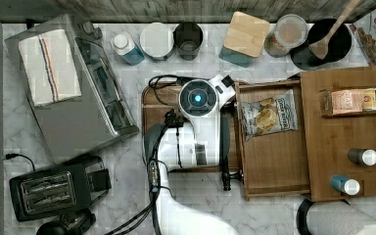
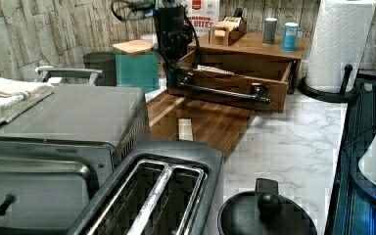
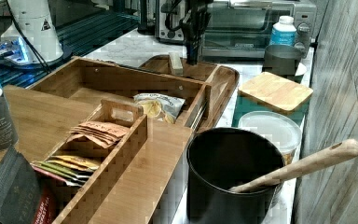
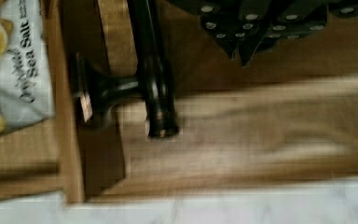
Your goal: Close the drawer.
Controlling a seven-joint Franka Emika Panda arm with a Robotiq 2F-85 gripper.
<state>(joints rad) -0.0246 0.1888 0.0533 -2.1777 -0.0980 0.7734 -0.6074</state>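
The wooden drawer (image 1: pixel 274 161) stands pulled out of the cabinet toward the top view's left, with a chip bag (image 1: pixel 267 115) lying inside. A black bar handle (image 1: pixel 224 147) runs along its front panel (image 2: pixel 235 90). My gripper (image 4: pixel 237 51) hangs over the dark rounded tray (image 1: pixel 152 98), just outside the front panel and close beside one end of the handle (image 4: pixel 156 84). Its fingertips are pressed together with nothing between them. In the left view the gripper (image 2: pixel 176 73) sits at the handle's left end; in the right view the gripper (image 3: pixel 192 53) is beyond the drawer (image 3: pixel 121 77).
A toaster oven (image 1: pixel 78 98) and a toaster (image 1: pixel 49 191) fill the top view's left. Jars and canisters line the back wall. The cabinet top (image 1: pixel 333 147) holds bottles and a tea-bag rack. A paper towel roll (image 2: pixel 340 44) stands beside the cabinet.
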